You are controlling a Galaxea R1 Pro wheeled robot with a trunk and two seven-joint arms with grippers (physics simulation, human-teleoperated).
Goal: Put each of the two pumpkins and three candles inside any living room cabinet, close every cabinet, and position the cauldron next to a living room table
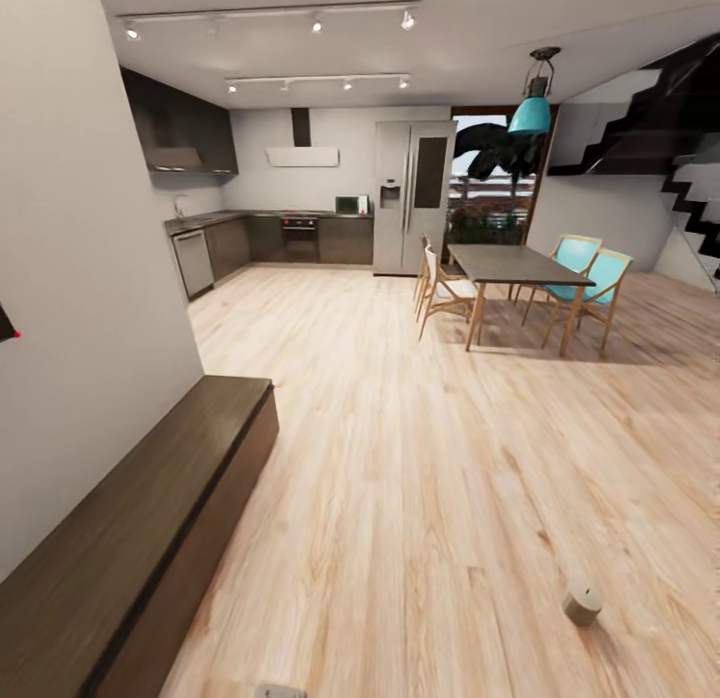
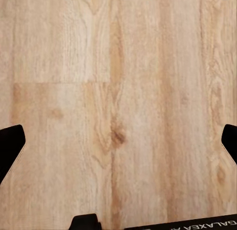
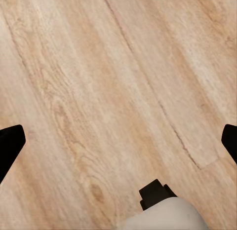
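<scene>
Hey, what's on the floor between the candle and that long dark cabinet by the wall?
Nothing: in the head view, only bare light wood floor lies between the candle and the cabinet.

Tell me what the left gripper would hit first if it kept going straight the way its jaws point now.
Most likely the wooden floor. In the left wrist view the left gripper looks onto bare planks, its jaws spread wide with nothing between them. How far off the floor lies cannot be judged.
</scene>
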